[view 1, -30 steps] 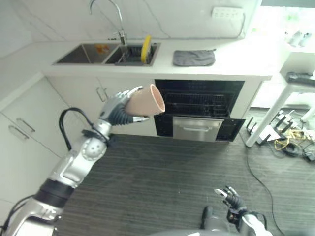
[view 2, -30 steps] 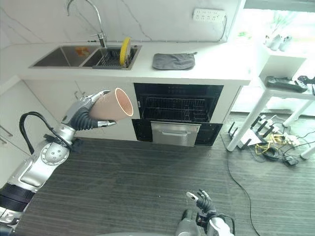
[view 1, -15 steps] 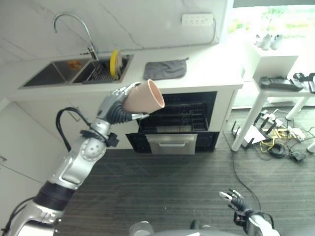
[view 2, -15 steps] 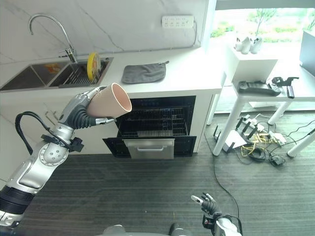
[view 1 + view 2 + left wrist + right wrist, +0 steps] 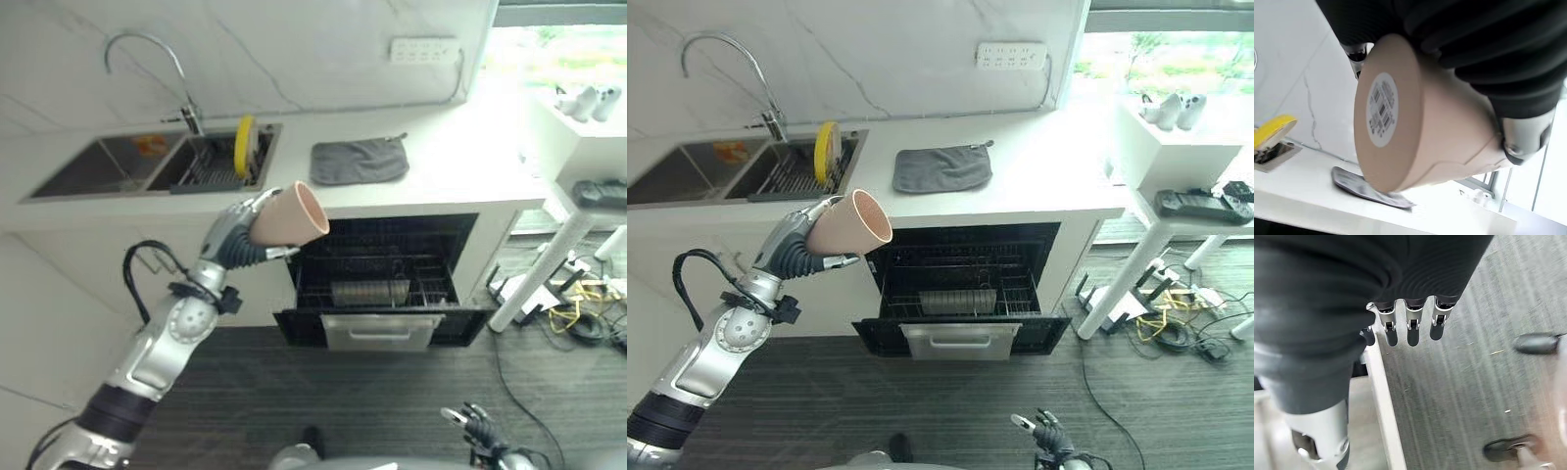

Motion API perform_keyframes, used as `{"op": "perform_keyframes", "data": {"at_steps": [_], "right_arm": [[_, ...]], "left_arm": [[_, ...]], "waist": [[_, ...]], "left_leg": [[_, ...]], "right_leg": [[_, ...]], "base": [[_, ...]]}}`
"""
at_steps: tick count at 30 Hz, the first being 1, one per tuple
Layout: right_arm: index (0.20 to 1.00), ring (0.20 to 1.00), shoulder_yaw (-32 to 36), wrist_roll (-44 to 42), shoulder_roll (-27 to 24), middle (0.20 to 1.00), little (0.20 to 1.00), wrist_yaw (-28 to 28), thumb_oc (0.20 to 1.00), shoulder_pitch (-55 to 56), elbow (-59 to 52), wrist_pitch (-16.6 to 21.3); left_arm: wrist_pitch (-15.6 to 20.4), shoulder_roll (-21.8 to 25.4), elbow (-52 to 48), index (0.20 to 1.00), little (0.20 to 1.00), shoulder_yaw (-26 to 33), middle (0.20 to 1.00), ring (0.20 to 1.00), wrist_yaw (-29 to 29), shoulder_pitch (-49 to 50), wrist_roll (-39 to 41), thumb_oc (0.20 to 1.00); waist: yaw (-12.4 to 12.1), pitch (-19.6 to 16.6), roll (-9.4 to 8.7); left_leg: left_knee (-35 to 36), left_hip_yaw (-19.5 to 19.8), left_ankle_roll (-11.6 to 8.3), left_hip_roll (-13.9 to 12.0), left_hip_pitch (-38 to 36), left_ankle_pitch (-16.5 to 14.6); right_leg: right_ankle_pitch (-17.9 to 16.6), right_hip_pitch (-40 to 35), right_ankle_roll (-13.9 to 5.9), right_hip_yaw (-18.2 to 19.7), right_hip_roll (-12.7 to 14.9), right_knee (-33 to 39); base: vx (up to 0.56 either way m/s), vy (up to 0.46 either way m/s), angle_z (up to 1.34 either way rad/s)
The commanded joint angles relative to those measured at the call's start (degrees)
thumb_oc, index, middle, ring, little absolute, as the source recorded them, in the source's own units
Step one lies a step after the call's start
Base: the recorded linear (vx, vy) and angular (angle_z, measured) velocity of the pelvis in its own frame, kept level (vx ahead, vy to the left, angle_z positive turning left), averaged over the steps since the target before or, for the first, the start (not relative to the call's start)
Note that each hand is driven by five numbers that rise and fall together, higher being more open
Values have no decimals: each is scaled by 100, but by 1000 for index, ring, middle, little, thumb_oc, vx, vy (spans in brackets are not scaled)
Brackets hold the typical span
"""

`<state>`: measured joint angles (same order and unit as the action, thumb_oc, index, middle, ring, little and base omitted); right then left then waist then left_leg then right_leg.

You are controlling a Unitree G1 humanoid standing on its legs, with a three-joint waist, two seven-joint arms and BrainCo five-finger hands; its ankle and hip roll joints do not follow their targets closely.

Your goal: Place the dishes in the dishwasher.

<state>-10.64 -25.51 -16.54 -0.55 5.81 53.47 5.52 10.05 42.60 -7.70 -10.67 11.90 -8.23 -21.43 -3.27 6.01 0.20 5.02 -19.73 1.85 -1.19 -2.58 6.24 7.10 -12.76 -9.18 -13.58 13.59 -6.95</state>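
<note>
The left hand [image 5: 233, 233] is raised in front of the cabinet face, fingers and thumb curled round a beige cup [image 5: 289, 216] — a firm grasp near the cup's base. The cup lies tilted on its side, its open mouth turned toward the dishwasher and slightly upward. In the left wrist view the cup's flat bottom [image 5: 1382, 111] carries a round white sticker, and the dark ribbed cover of the hand wraps over the cup's wall.

The dishwasher [image 5: 965, 284] sits under the tabletop [image 5: 1048, 186], its upright front pulled out like a drawer and its lower rack [image 5: 960, 297] showing inside. The cup is held just beside the dishwasher's upper left corner, above the level of the open drawer and apart from it.

On the tabletop a grey cloth [image 5: 942, 167] lies flat, above the dishwasher. To its left is a double sink [image 5: 157, 164] with a curved faucet [image 5: 147, 64] behind it — a yellow plate [image 5: 243, 146] stands upright on edge in a rack in the sink's right basin.

The right hand [image 5: 477, 428] hangs low near the floor [image 5: 392, 392], well apart from everything on the tabletop. In its own wrist view the fingers [image 5: 1409, 330] are straight and relaxed, holding nothing, over the dark striped floor.
</note>
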Motion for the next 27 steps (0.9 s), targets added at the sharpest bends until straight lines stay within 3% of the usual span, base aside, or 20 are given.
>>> {"op": "perform_keyframes", "data": {"at_steps": [1,2,4,6,7,8,9,12,17,23,27], "right_arm": [[1000,1000,13,-100,48,1000,1000,182,1000,-275,-208,232],[1000,1000,56,-179,96,1000,1000,217,1000,-251,-237,234],[1000,1000,95,-160,120,1000,1000,197,1000,-231,-218,270],[1000,1000,108,-72,138,1000,1000,154,1000,-217,-234,323],[1000,1000,66,-14,158,1000,1000,217,1000,-178,-352,295],[1000,1000,65,-8,166,1000,1000,237,1000,-176,-372,283],[1000,1000,127,12,209,1000,1000,251,1000,-175,-390,221],[1000,1000,193,100,191,1000,1000,192,1000,-212,-229,187],[1000,1000,168,188,96,1000,1000,426,1000,-231,-17,130],[1000,1000,370,350,-45,1000,1000,525,1000,-91,239,2],[1000,1000,518,353,-39,1000,1000,588,1000,26,558,120]], "left_arm": [[348,219,25,200,200,285,200,200,95,-542,24,200],[311,325,64,200,200,258,200,200,84,-618,94,200],[287,404,85,200,200,266,200,200,70,-659,176,200],[240,455,91,200,200,290,200,200,65,-725,215,200],[163,540,46,200,200,277,200,200,108,-764,221,200],[158,572,37,200,200,269,200,200,135,-760,224,200],[173,707,7,200,200,303,200,200,204,-702,266,200],[263,704,-16,200,200,366,200,200,155,-593,305,200],[181,485,-176,200,200,328,200,200,-19,-595,182,200],[95,478,-259,200,200,414,200,200,74,-495,189,200],[134,440,-270,200,200,392,200,200,37,-451,119,200]], "waist": [[-1,-28,106],[53,-11,143],[71,-8,161],[90,46,169],[203,143,150],[232,169,142],[313,242,119],[245,190,105],[156,51,64],[230,1,30],[256,2,25]], "left_leg": [[-113,434,-66,80,204,-218],[-58,475,14,112,88,-307],[-35,437,7,90,10,-336],[-26,442,-95,25,-117,-358],[-2,498,-192,-23,-286,-435],[-2,505,-194,-36,-325,-476],[-2,459,-180,-122,-453,-627],[-2,267,-297,-308,-481,-606],[-2,232,-418,-478,-499,-528],[-2,114,-541,-559,-506,-514],[-2,92,-551,-555,-536,-533]], "right_leg": [[-384,602,-150,-32,-550,-1758],[-709,1079,-221,57,-529,-2258],[-752,1238,-202,22,-456,-2186],[-740,1319,-155,-69,-308,-1642],[-1156,1537,-240,8,-47,-929],[-1315,1614,-276,43,31,-824],[-1684,1920,-406,136,233,-727],[-1480,1600,-423,-147,278,-251],[-1141,1002,-303,-428,53,483],[-1197,718,-274,-505,-44,945],[-1184,664,-258,-496,-73,980]], "base": [[198,188,27],[139,115,37],[97,10,34],[89,-143,5],[75,-208,-2],[82,-270,-6],[39,-149,-5],[87,-203,4],[106,-119,4],[51,-40,-10],[4,-2,1]]}}
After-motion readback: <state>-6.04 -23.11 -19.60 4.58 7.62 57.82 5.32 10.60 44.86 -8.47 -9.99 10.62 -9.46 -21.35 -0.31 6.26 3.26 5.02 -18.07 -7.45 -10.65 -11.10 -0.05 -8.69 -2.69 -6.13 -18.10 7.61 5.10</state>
